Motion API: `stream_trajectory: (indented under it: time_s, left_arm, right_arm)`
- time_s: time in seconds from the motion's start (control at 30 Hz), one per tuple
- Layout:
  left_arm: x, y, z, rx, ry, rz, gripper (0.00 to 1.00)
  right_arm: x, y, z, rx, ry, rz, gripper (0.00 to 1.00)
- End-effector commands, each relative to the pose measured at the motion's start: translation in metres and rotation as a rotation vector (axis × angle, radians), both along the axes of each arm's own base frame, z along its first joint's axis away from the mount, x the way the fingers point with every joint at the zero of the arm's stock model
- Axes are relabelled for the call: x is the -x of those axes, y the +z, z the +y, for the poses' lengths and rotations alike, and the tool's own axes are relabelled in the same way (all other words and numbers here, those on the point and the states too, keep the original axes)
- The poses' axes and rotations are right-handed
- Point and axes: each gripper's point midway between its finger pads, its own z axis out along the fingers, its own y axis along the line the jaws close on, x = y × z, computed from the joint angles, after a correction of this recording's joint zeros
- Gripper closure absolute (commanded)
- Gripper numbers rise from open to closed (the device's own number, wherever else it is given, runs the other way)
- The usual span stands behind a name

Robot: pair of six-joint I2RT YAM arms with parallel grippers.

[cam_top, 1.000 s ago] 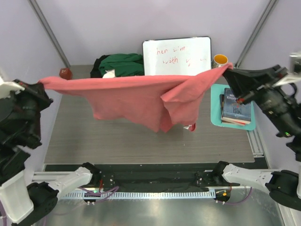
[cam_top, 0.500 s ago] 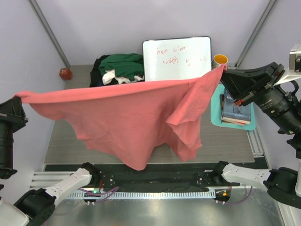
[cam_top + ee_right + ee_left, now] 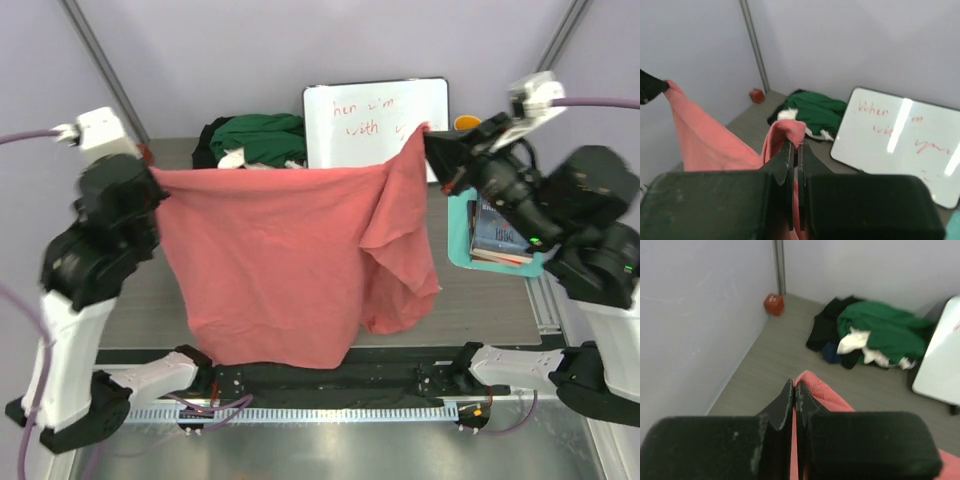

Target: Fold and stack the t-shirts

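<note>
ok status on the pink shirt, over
Left gripper and right gripper both shut on pink shirt. Shirt hanging spread between them, right side doubled over. Other shirts piled at back, nothing seen blocking.

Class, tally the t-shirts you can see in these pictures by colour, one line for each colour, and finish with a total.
Salmon-pink t-shirt: 1
Dark green t-shirt: 1
White t-shirt: 1
Black t-shirt: 1
Navy blue t-shirt: 1
Total: 5 showing; the tangled heap at the back may hide more.
</note>
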Motion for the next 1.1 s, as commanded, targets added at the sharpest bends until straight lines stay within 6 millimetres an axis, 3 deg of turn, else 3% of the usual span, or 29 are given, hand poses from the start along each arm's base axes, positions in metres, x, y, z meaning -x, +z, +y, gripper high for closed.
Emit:
stream_trajectory:
  time_s: [0.0,0.03,0.07,0.13,0.17,0.2,0.23,0.27,0.3,0.33,0.37,0.5,0.6,0.9,1.07]
  left_arm:
    - [-0.050,-0.042,-0.021,-0.044,0.024,0.079,1.00]
    - [-0.058,-0.053,-0.022,-0.038,0.028,0.102,1.00]
    - [-0.068,-0.068,-0.027,-0.026,0.020,0.130,1.00]
    - [-0.084,-0.102,-0.033,-0.016,0.004,0.191,1.00]
    - [-0.090,-0.117,-0.036,-0.018,0.005,0.220,1.00]
    - [-0.096,-0.138,-0.039,-0.024,0.006,0.254,1.00]
    - [-0.099,-0.149,-0.040,-0.026,0.009,0.274,1.00]
    - [-0.102,-0.160,-0.041,-0.031,0.012,0.293,1.00]
    - [-0.106,-0.180,-0.043,-0.040,0.019,0.333,1.00]
    - [-0.108,-0.189,-0.043,-0.042,0.023,0.351,1.00]
    - [-0.111,-0.199,-0.044,-0.043,0.022,0.372,1.00]
    - [-0.123,-0.247,-0.053,-0.053,0.013,0.477,1.00]
    - [-0.130,-0.264,-0.060,-0.049,0.007,0.544,1.00]
    - [-0.142,-0.277,-0.070,-0.037,-0.024,0.564,1.00]
    - [-0.141,-0.282,-0.070,-0.050,-0.026,0.573,1.00]
  right_arm:
    - [-0.053,-0.063,0.020,0.128,-0.137,0.083,0.99]
    - [-0.060,-0.075,0.024,0.142,-0.144,0.096,0.99]
    - [-0.069,-0.107,0.032,0.188,-0.146,0.149,0.99]
    - [-0.082,-0.138,0.039,0.208,-0.138,0.206,0.99]
    - [-0.088,-0.169,0.043,0.234,-0.135,0.267,0.99]
    - [-0.092,-0.183,0.045,0.242,-0.134,0.291,0.99]
    - [-0.099,-0.197,0.045,0.246,-0.142,0.314,0.99]
    - [-0.102,-0.223,0.047,0.276,-0.141,0.358,0.99]
    - [-0.105,-0.237,0.049,0.282,-0.137,0.387,0.99]
    - [-0.108,-0.250,0.048,0.301,-0.142,0.413,0.99]
    - [-0.112,-0.276,0.049,0.339,-0.150,0.462,0.99]
    - [-0.120,-0.331,0.050,0.400,-0.154,0.579,0.99]
    - [-0.126,-0.364,0.052,0.440,-0.142,0.658,0.99]
    - [-0.134,-0.441,0.075,0.541,-0.068,0.830,0.99]
    - [-0.142,-0.459,0.079,0.574,-0.085,0.870,0.99]
